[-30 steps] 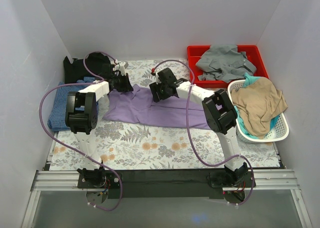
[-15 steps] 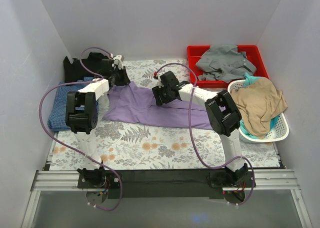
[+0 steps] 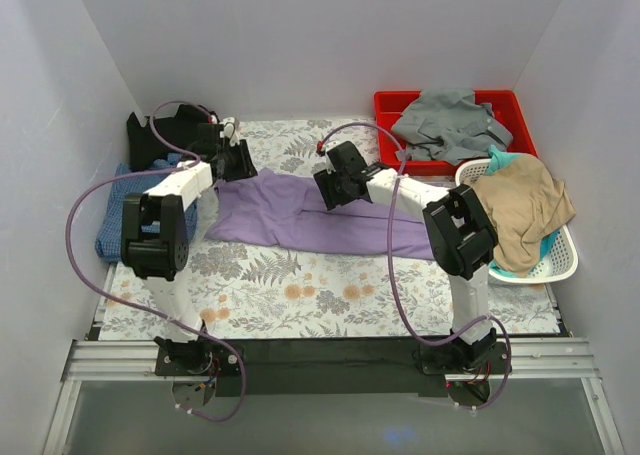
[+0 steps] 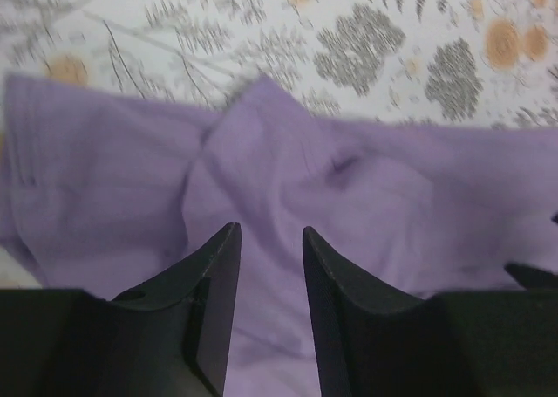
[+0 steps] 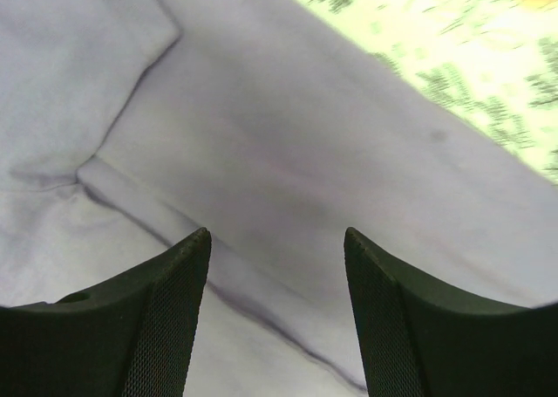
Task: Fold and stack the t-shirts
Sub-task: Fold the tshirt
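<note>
While above the lilac t-shirt (image 3: 300, 217) — left tool (image 4: 268, 231) narrow, right tool (image 5: 277, 236) wide, both empty.

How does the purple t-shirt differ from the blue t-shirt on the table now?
The purple t-shirt is plain lilac; the blue t-shirt has a fine check. The purple one lies stretched wide across the middle, the blue one bunched smaller at the left edge. The left pincer and right pincer hang over the purple one, neither over the blue. Both lie on the flowered cloth.
</note>
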### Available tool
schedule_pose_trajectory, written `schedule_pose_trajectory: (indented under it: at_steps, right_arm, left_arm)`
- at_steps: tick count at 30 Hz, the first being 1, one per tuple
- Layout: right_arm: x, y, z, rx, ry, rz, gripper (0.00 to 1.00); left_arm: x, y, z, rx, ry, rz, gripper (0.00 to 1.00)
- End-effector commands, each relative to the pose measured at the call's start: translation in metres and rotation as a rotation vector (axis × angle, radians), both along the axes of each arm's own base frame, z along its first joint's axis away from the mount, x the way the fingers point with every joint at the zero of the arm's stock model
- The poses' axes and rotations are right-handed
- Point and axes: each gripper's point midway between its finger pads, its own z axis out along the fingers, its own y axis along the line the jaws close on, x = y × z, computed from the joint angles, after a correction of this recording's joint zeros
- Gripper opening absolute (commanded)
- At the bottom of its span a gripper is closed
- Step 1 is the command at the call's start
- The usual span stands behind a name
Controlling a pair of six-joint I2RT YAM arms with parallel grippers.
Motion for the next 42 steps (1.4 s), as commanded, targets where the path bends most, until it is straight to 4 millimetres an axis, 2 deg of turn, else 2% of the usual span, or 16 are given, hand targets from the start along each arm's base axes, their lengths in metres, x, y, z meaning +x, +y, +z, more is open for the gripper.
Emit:
schedule_pose_trajectory:
  at_steps: [1,2,3,6,9,15,19,22,25,27,29,31,32,34,38,42]
  right_arm:
    - [0.024,-0.024,0.031,-0.023,-0.106,-0.056,0.69]
    - [0.028,-0.031,0.032,-0.025,-0.108,-0.067,0.69]
    - [0.03,-0.033,0.037,-0.019,-0.114,-0.071,0.69]
    - [0.035,-0.039,0.044,-0.004,-0.122,-0.077,0.69]
    - [0.037,-0.038,0.044,0.012,-0.115,-0.067,0.69]
    - [0.041,-0.037,0.033,0.023,-0.085,-0.07,0.69]
    - [0.041,-0.039,0.03,0.03,-0.071,-0.069,0.69]
    - [0.04,-0.044,0.018,0.015,-0.05,-0.078,0.69]
    - [0.034,-0.053,0.003,0.004,-0.004,-0.086,0.69]
    - [0.023,-0.062,-0.011,-0.01,0.039,-0.101,0.69]
    - [0.015,-0.068,-0.017,-0.006,0.069,-0.113,0.69]
    - [-0.002,-0.077,-0.032,-0.015,0.128,-0.129,0.68]
    - [-0.006,-0.08,-0.03,-0.018,0.128,-0.134,0.68]
    - [-0.02,-0.094,-0.045,-0.051,0.166,-0.173,0.68]
    - [-0.036,-0.127,-0.066,-0.108,0.245,-0.272,0.68]
    - [-0.043,-0.154,-0.077,-0.144,0.267,-0.342,0.68]
  left_arm:
    - [-0.052,-0.024,0.049,-0.137,0.002,-0.027,0.34]
    - [-0.07,-0.023,0.038,-0.142,0.038,-0.023,0.34]
    - [-0.083,-0.024,0.047,-0.148,0.024,-0.018,0.34]
    - [-0.11,-0.019,0.049,-0.15,0.017,0.023,0.34]
    - [-0.122,-0.008,0.038,-0.109,0.025,0.079,0.34]
    - [-0.124,0.027,0.016,0.029,0.027,0.227,0.34]
    - [-0.126,0.029,-0.004,0.053,0.098,0.239,0.34]
    - [-0.132,0.039,-0.026,0.105,0.163,0.276,0.34]
    - [-0.142,0.047,-0.051,0.165,0.259,0.291,0.33]
    - [-0.15,0.05,-0.064,0.195,0.309,0.289,0.33]
    - [-0.153,0.058,-0.07,0.235,0.34,0.314,0.33]
    - [-0.159,0.064,-0.077,0.27,0.374,0.33,0.33]
    - [-0.161,0.066,-0.079,0.285,0.387,0.333,0.33]
    - [-0.173,0.072,-0.089,0.327,0.448,0.336,0.32]
    - [-0.195,0.085,-0.091,0.403,0.51,0.341,0.31]
    - [-0.205,0.088,-0.08,0.408,0.498,0.335,0.31]
